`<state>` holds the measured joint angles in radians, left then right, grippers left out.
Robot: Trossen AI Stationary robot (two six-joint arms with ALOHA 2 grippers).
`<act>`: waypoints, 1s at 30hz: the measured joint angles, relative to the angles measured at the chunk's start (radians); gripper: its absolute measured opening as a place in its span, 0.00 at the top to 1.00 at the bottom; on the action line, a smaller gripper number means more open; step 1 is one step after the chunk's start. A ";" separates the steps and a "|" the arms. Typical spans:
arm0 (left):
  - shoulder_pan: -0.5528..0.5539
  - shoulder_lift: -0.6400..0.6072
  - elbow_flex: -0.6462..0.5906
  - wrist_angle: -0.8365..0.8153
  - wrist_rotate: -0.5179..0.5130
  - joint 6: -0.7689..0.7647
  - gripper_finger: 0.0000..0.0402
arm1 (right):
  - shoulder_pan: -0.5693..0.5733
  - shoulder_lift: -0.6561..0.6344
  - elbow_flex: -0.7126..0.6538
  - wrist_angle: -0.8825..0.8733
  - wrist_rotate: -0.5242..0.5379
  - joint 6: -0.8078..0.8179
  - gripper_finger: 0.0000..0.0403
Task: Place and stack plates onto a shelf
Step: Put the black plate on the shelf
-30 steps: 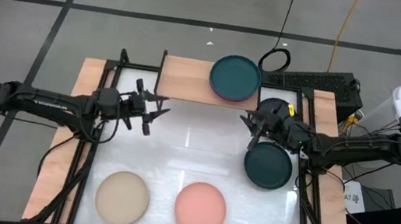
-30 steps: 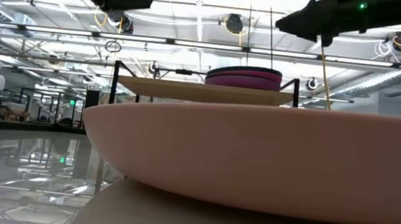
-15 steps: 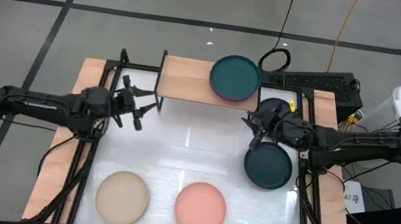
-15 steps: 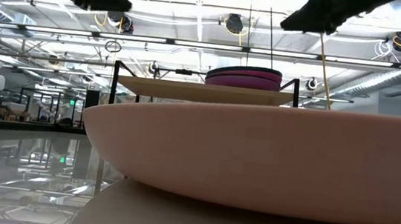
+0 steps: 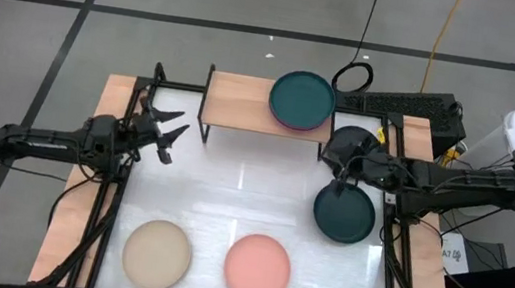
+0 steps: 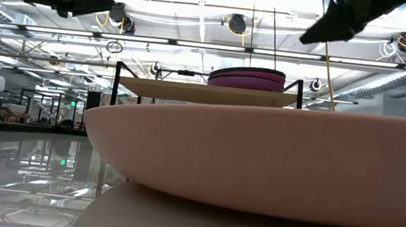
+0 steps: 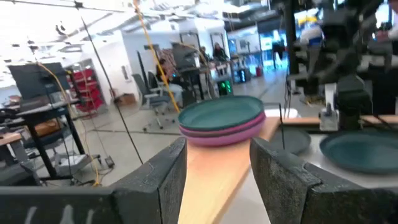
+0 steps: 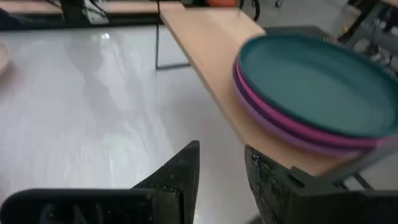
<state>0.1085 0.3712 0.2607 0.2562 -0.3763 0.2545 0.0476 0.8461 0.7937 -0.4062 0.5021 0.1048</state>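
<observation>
The light-wood shelf [image 5: 243, 103] stands at the table's far edge. A stack with a dark teal plate [image 5: 302, 99] on top, magenta and purple beneath [image 8: 292, 134], rests on its right end. On the table lie a second dark teal plate [image 5: 344, 214], a dark grey plate [image 5: 352, 137] partly under my right arm, a beige plate [image 5: 156, 254] and a salmon pink plate [image 5: 257, 268]. My left gripper [image 5: 169, 132] hovers open near the shelf's left legs. My right gripper [image 5: 334, 167] hovers open between the shelf and the teal plate on the table. Both are empty.
Black frame rails [image 5: 115, 195] run along the table's left and right sides. The shelf's thin black legs [image 5: 205, 116] stand on the white top [image 5: 241, 187]. In the low view the salmon plate [image 6: 259, 157] fills the foreground. A person sits in the room behind [image 7: 219, 53].
My left gripper has drawn back from the table's middle toward its left edge, staying open. My right gripper has shifted a little toward the right edge, above the dark grey plate. No plate has moved.
</observation>
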 joint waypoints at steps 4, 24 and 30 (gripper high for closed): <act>0.005 -0.006 0.000 0.006 0.000 -0.010 0.55 | -0.002 -0.003 -0.017 -0.051 0.043 0.051 0.73; 0.004 -0.005 0.000 0.008 0.011 -0.055 0.55 | -0.002 0.001 -0.335 0.041 0.020 0.281 0.73; 0.004 -0.005 0.000 0.009 0.012 -0.055 0.55 | -0.047 0.001 -0.452 0.168 0.021 0.279 0.73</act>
<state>0.1130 0.3660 0.2607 0.2649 -0.3645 0.1997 0.0006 0.8471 0.3419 -0.2381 0.5228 0.3840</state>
